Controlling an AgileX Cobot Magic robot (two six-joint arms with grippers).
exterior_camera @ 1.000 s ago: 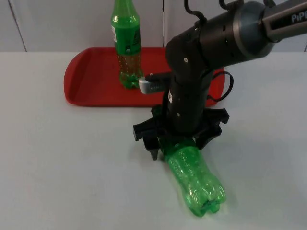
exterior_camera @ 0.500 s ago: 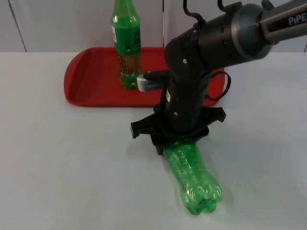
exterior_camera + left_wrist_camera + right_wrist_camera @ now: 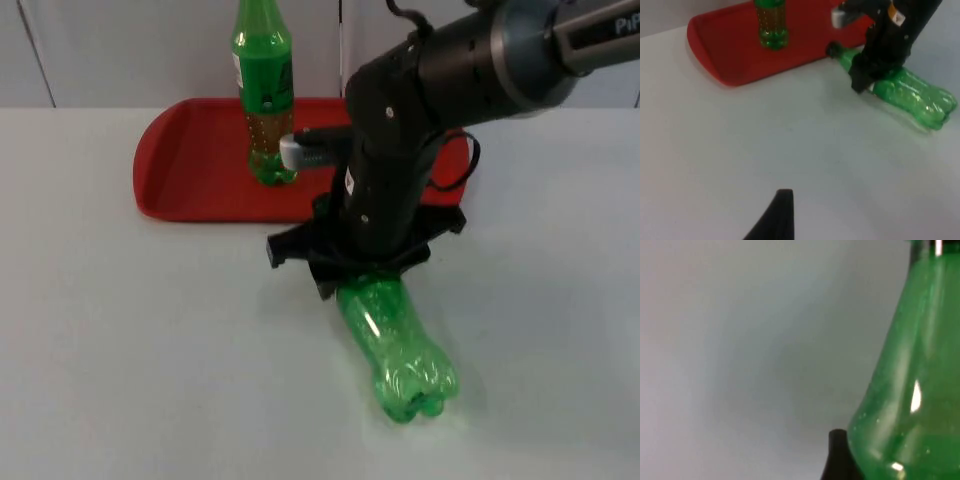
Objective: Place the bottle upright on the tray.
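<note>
Right hand [image 3: 352, 275] clamped on lying green bottle [image 3: 397, 346] on table [image 3: 150, 330], near red tray [image 3: 190, 170] (second bottle [image 3: 263, 95] upright there). Left hand [image 3: 775, 217] waits; grip state unclear.

green bottles [image 3: 398, 335]: 2 | red tray [image 3: 190, 170]: 1 | black arms [image 3: 400, 150]: 1

Black right arm [image 3: 400, 150] with grey joint collar, white lettering, small white tag.

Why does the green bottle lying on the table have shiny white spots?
Light glints off the lying bottle: right wrist view shows bright white streaks on its plastic; top view shows a pale streak on its side and a soft shadow beneath on the table.
</note>
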